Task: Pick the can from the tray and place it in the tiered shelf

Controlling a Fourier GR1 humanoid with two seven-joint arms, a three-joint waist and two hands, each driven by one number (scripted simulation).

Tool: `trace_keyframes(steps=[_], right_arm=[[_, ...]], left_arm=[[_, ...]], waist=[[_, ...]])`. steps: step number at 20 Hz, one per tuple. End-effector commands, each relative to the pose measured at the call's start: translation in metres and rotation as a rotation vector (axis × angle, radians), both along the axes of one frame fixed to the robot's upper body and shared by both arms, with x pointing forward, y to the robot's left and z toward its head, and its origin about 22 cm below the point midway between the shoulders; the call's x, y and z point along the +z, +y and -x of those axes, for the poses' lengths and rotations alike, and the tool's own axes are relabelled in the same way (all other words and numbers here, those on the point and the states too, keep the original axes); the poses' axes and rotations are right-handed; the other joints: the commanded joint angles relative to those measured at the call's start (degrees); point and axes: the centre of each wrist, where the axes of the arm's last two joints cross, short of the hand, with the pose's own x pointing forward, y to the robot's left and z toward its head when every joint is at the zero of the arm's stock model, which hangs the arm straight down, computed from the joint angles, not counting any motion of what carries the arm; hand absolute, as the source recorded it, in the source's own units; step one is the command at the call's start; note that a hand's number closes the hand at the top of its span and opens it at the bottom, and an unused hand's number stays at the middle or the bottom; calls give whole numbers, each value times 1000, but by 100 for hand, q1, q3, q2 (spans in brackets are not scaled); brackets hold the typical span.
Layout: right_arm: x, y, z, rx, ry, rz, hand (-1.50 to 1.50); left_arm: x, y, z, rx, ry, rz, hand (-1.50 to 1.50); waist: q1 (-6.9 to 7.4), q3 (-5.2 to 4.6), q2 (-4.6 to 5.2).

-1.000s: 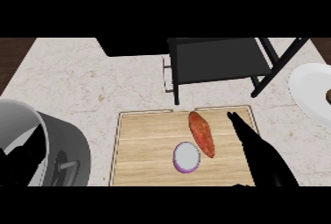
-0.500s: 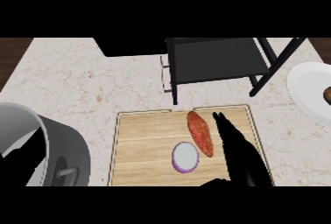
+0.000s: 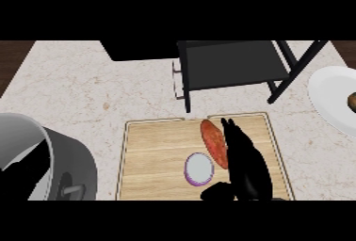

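I count one wooden tray (image 3: 149, 141), one can (image 3: 198, 169), one sweet potato (image 3: 213, 140), one tiered shelf (image 3: 233, 63), one plate (image 3: 328, 99), one pot (image 3: 42, 160).

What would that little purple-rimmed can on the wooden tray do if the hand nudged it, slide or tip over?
The can shows its round white top, so it seems to stand upright on the tray; a low nudge would probably slide it. Lying down, its round body would likely roll. The right hand reaches in beside it, next to the reddish sausage-shaped item, which it might bump.

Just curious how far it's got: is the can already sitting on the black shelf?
No. The can stands on the wooden tray, beside the right hand, and the black tiered shelf holds nothing visible.
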Motion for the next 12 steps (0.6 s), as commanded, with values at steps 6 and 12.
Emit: trace_keyframes(steps=[6, 12], right_arm=[[-10, 27, -10, -100, 20, -6, -150], [-28, 43, -16, -55, 45, 9, -150]], left_arm=[[-26, -12, -19, 59, -51, 64, 0], [-21, -14, -20, 54, -77, 71, 0]], waist=[[-79, -314, 100], [-31, -309, 114]])
